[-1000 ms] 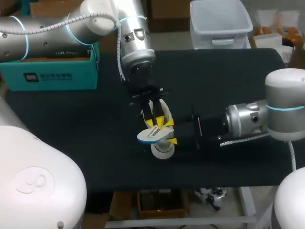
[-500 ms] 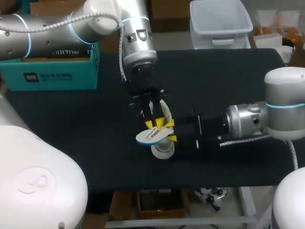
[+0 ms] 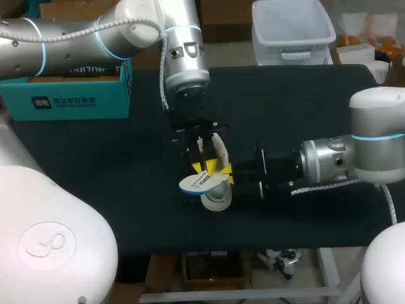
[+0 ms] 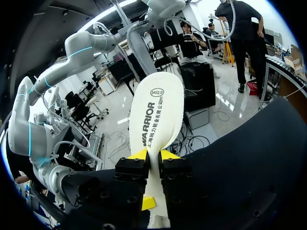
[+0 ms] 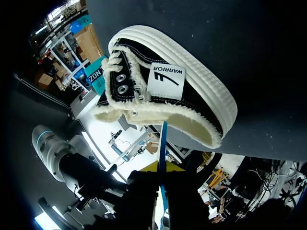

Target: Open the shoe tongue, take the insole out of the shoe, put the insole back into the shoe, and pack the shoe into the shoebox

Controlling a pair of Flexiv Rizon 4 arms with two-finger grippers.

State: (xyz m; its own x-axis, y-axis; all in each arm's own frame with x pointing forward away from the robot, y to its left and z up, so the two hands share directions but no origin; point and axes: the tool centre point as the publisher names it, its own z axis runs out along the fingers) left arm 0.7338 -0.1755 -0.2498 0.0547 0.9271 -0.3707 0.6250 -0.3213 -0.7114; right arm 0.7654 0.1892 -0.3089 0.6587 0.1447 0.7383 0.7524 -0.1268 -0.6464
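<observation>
Cream foam shows on the insole [image 4: 156, 110], which stands up out of the left fingers [image 4: 139, 155]. They are clamped flat on its lower end from both sides. From above, the insole [image 3: 193, 183] hangs over the shoe [image 3: 215, 197] at the middle of the black surface [image 3: 304, 101]. The left fingers [image 3: 197, 167] come down on it from behind and the right fingers [image 3: 226, 172] come in from the side. In the right wrist view the insole's thin blue edge [image 5: 163, 139] runs between the right fingers [image 5: 154, 167], which are pressed together on it. Just ahead of them lies the black shoe [image 5: 192, 96], with a white rubber sole and fleecy lining. A teal shoebox [image 3: 63, 98] sits well apart, at the surface's far left corner.
</observation>
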